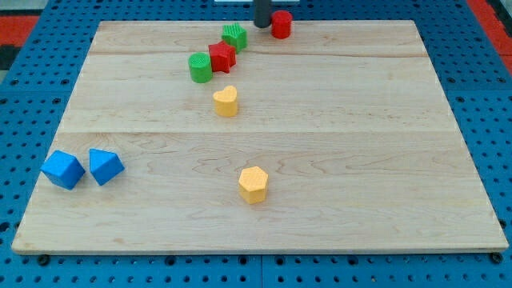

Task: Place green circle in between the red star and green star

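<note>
The green circle (200, 67) sits at the upper middle of the wooden board (336, 160), touching the lower left side of the red star (222, 57). The green star (234, 37) lies just above and right of the red star, touching it. The three form a diagonal line with the red star in the middle. My tip (262, 24) is at the view's top edge, right of the green star and just left of a red cylinder (281, 24).
A yellow heart (226, 102) lies below the red star. A yellow hexagon (253, 185) sits lower at the centre. Two blue blocks (63, 169) (105, 166) lie at the lower left. Blue pegboard surrounds the board.
</note>
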`<state>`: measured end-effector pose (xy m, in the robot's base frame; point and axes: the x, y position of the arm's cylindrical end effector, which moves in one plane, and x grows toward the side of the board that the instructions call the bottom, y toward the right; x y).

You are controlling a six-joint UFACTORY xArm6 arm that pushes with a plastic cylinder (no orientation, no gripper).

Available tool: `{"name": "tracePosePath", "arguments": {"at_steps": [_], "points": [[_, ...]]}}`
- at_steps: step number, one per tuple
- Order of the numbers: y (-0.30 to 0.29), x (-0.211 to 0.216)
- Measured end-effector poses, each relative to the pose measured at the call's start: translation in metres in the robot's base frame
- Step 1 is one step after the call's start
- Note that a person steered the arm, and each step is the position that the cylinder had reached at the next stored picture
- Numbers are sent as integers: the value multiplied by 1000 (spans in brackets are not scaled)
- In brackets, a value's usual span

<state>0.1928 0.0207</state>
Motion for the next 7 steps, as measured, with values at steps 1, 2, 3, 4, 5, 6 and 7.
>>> {"name": "tracePosePath", "arguments": {"at_steps": [1, 2, 3, 4, 5, 6, 7], "points": [[20, 9], [32, 33], [29, 60], [29, 114], [-5, 134], [-28, 140], [-51, 144]]}}
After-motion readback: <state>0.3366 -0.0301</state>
